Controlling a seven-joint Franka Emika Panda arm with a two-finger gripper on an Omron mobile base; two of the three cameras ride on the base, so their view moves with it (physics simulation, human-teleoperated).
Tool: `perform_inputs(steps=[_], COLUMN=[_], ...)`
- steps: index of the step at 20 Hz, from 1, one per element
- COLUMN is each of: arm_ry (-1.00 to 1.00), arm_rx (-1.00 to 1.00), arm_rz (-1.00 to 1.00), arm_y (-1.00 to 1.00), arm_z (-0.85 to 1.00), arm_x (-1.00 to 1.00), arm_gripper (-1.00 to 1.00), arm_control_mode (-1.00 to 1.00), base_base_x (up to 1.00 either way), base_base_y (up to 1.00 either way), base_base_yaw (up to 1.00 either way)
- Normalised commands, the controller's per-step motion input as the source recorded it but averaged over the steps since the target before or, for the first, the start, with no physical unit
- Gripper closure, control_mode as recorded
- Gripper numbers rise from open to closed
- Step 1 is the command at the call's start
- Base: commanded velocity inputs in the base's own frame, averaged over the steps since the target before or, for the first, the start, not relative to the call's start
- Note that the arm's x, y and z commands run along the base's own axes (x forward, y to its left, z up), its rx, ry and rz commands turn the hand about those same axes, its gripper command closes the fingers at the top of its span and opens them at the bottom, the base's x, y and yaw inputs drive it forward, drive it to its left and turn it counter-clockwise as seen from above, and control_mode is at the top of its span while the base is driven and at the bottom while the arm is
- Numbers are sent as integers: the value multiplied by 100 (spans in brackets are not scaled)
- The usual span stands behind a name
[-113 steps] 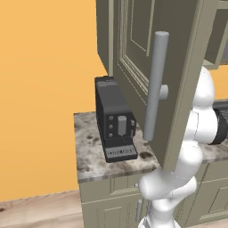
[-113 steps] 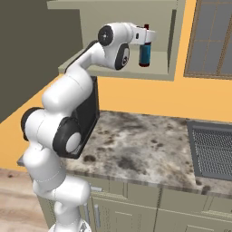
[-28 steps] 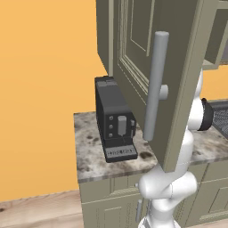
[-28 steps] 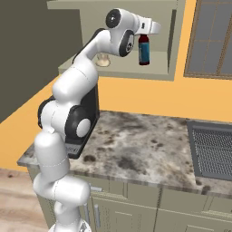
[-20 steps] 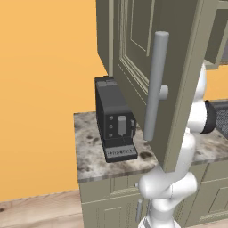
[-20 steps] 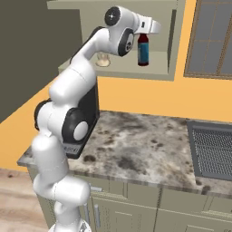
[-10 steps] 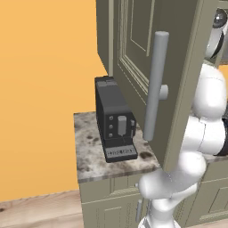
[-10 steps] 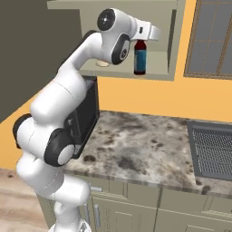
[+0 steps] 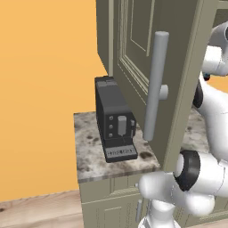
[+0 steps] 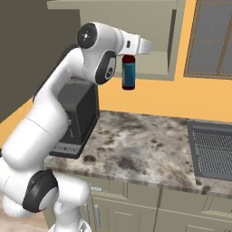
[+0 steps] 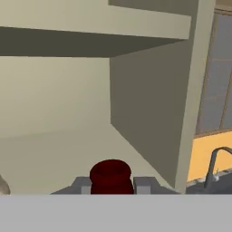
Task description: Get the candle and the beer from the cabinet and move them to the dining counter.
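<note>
- claw (image 10: 134,49) is gripping the beer (image 10: 129,72) at the neck/cap; the bottle is hanging upright below the hand, clear of any surface.
- in the right base view the beer is sitting in the air just in front of the lower edge of the open cabinet (image 10: 154,27), above the marbled tabletop (image 10: 140,145) and well apart from it.
- hand view: red cap (image 11: 111,176) is showing between the two grey fingertips (image 11: 82,185), one on each side, looking closed against it. Rest of the bottle is hidden under the frame edge.
- hand view is looking into the cabinet interior (image 11: 59,113): bare shelf floor, back wall, right side wall, one shelf above.
- a small pale rounded sliver is poking in at the lower left edge of the hand view (image 11: 2,186); too cropped to tell if it's the candle.
- cabinet door (image 9: 151,67) is standing open, filling the middle of the left base view, its long grey bar handle (image 9: 153,84) facing the camera.
- the door is blocking the claw and beer in the left base view; only parts of the white arm are showing to its right.
- black coffee machine (image 9: 115,118) is standing on the tabletop at the left end, against the orange wall (image 9: 44,89); also visible behind the arm in the right base view.
- window (image 10: 210,36) is on the wall to the right of the cabinet, with a dark ribbed panel (image 10: 212,152) in the tabletop below it.
- a grey faucet (image 11: 216,165) is showing at the lower right of the hand view.
</note>
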Motion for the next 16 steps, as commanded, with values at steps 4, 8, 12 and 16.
perform_inputs(steps=[4,8,12,16], arm_ry=[0,0,0,0], arm_rx=[2,0,0,0], arm_rz=[7,7,6,4], arm_y=[41,46,47,28], arm_z=[-20,-12,-13,-5], arm_x=[-100,-100,-100,-89], arm_gripper=[100,100,100,100], arm_control_mode=[-100,-100,-100,-100], base_base_x=[0,0,0,0], base_base_y=[0,0,0,0], base_base_yaw=[0,0,0,0])
